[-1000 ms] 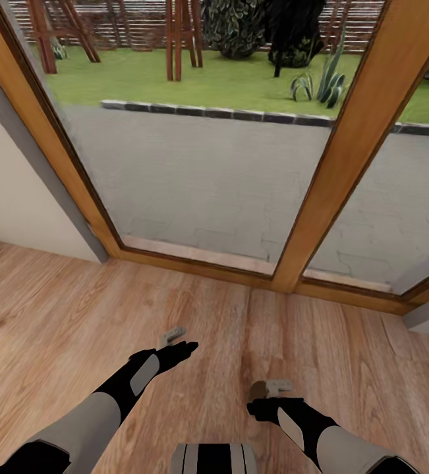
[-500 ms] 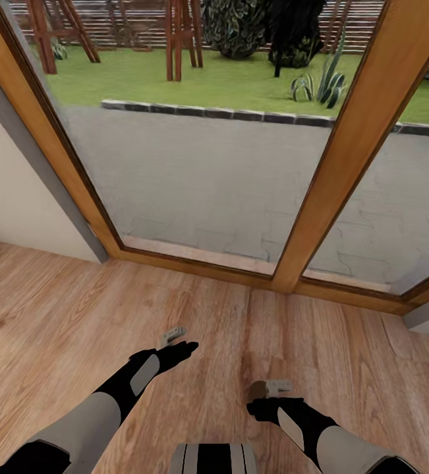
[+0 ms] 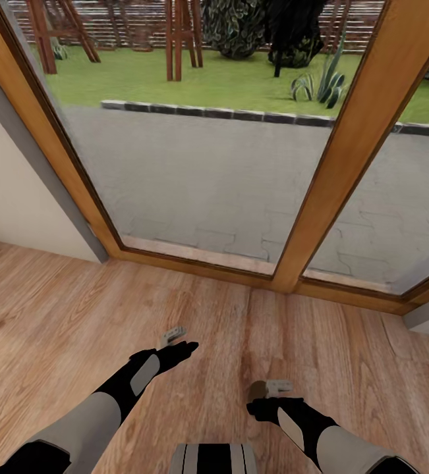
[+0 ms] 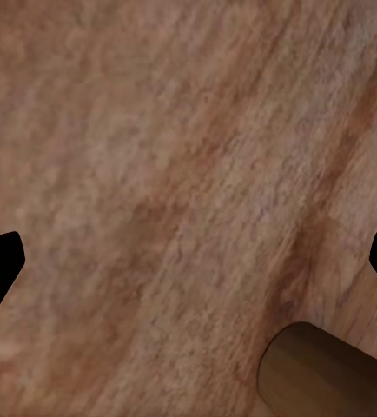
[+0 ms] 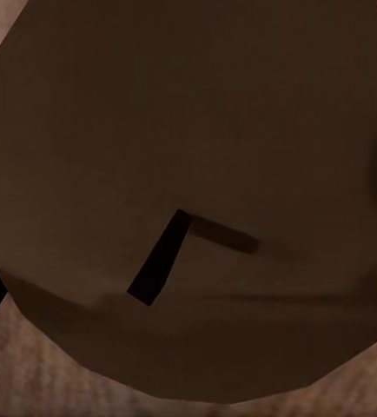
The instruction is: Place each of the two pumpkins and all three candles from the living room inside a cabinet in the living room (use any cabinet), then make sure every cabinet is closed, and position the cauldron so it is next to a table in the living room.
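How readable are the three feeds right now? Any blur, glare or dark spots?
Head view: evenly lit and fairly sharp, no glare on the window, the garden soft. Left wrist view: floor grain smeared, a brown cylinder end at one edge. Right wrist view: a dark brown candle close up, dim and blurred.

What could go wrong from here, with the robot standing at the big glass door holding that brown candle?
The stubby brown candle sits at the tips of the right gripper, above the light wood plank floor. The hold is hard to see, so the candle may slip out. The wooden-framed glass door is close ahead, so turning away could swing an arm into it.
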### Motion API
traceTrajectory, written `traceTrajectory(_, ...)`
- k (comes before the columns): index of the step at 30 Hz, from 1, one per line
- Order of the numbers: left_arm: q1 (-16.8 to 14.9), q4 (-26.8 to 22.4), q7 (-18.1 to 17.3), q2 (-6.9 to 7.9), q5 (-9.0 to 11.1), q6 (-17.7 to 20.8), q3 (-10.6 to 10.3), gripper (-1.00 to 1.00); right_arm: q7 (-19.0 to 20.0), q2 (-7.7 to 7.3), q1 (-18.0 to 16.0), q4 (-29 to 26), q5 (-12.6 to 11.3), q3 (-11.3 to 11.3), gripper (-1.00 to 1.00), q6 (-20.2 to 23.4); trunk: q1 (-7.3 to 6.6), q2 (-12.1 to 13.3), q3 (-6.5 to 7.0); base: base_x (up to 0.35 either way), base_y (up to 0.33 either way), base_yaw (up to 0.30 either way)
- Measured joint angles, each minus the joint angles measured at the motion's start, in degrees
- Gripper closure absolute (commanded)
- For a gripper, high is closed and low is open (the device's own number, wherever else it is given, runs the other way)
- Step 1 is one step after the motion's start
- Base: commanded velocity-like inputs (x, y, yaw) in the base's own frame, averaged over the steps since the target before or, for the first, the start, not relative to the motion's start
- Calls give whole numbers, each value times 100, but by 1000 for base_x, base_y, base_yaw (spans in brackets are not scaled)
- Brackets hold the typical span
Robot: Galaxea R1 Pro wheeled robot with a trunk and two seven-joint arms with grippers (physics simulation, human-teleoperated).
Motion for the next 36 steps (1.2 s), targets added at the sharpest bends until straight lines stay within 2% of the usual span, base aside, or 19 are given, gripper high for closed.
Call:
traceTrajectory(7,0,7,0,-1,8,5,0,-100,-1,0,0,0,-5,2,100,0,0,0,0,0,0,0)
traceTrajectory(15,0,69,0,-9,20,21,1,-100,4,0,-1,-1,-7,-5,100,0,-21,10,177,0,0,0)
traceTrajectory(21,0,558,11,32,2,18,19,-100,-12,3,-1,-1,-5,2,100,0,-36,19,310,0,0,0)
traceTrajectory(26,0,746,24,64,-2,12,21,-100,-11,1,-1,-5,-11,1,100,3,-49,25,420,0,0,0)
traceTrajectory(27,1,896,27,89,-2,6,21,-100,-7,0,0,-7,-11,4,100,9,-52,27,443,0,0,9)
traceTrajectory(28,2,1378,-2,302,-17,-267,26,-100,5,2,0,-2,-7,8,100,37,-54,28,466,0,0,56)
traceTrajectory(29,0,1446,-15,387,-20,-341,43,-100,9,1,-1,-4,-10,4,100,40,-57,29,492,0,0,144)
traceTrajectory(36,5,1705,-30,502,-14,-475,56,-100,56,0,-1,-9,-11,0,100,44,-75,39,673,0,0,218)
